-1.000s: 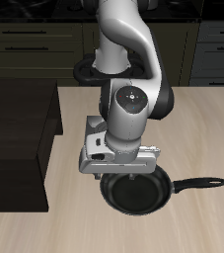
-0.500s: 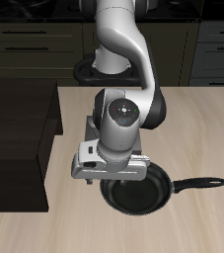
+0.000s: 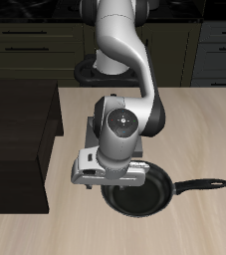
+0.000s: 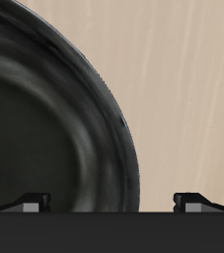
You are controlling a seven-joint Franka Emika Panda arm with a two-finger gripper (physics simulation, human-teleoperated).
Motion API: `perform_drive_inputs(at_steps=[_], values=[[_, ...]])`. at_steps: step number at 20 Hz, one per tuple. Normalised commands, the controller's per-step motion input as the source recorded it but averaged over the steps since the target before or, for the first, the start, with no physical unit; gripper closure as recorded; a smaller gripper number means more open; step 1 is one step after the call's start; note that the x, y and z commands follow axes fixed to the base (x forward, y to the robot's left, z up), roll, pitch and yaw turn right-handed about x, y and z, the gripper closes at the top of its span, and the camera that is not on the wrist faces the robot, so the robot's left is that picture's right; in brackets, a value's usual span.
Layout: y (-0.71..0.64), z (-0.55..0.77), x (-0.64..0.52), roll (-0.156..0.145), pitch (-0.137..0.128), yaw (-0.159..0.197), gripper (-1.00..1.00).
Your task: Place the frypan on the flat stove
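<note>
Frypan (image 3: 139,193) on the table (image 3: 199,134) near its front edge, under the gripper (image 3: 112,182).

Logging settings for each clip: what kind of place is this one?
Probably a simulated kitchen: dark cabinet drawers line the back, a frypan sits on a light wooden table, and a dark wooden block stands beside it.

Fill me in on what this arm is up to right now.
A simulated Franka arm hangs its gripper over the rim of the frypan, which sits on the table near its front edge. The wrist view shows the fingertips spread on either side of the rim, nothing gripped yet. The flat stove is partly visible behind the arm.
</note>
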Motion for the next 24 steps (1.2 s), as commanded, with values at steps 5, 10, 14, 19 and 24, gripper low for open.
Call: perform_drive_inputs(at_steps=[5,10,14,19,24], values=[[-0.11,-0.39,-0.03,-0.005,0.062,0.010,-1.00],[-0.05,-0.23,-0.04,-0.004,0.024,-0.006,-1.00],[-0.10,-0.35,-0.02,-0.005,0.050,-0.003,-1.00],[-0.04,-0.15,-0.07,0.025,0.047,-0.069,1.00],[0.01,0.12,-0.07,0.011,-0.030,-0.016,1.00]])
